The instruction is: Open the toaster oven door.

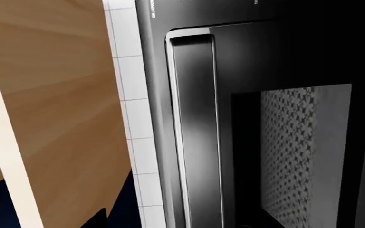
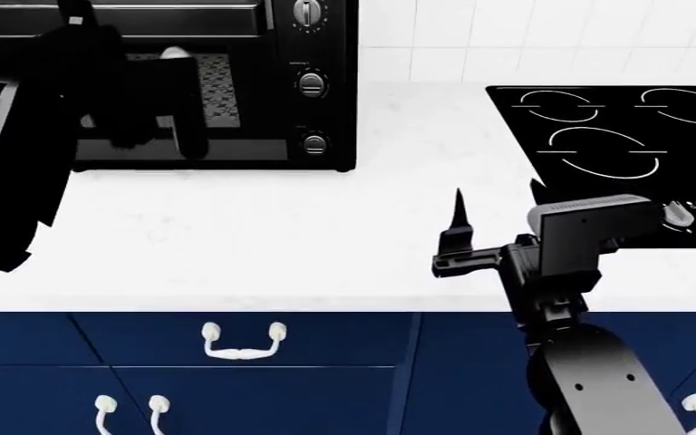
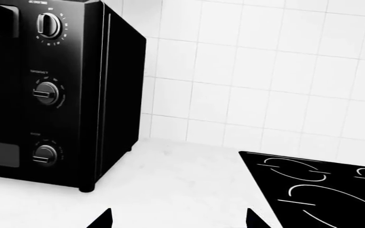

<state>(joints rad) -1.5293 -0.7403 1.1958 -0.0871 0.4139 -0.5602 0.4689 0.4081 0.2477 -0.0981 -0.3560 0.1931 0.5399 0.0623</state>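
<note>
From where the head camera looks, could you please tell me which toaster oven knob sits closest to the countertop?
The bottom knob of the toaster oven; the other two knobs stack above it.

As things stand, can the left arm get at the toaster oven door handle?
Probably yes. The left arm is already up against the toaster oven door, and its wrist view shows the bar handle close up with nothing between. Whether the gripper is open cannot be told.

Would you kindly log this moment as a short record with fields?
toaster oven: on the white counter, against the tiled wall
toaster oven door: looks shut; bar handle close before the left wrist camera
left gripper: raised at the door front; jaw state unclear
right gripper: apart over the counter, jaws spread, empty
stovetop: right of the oven
</note>
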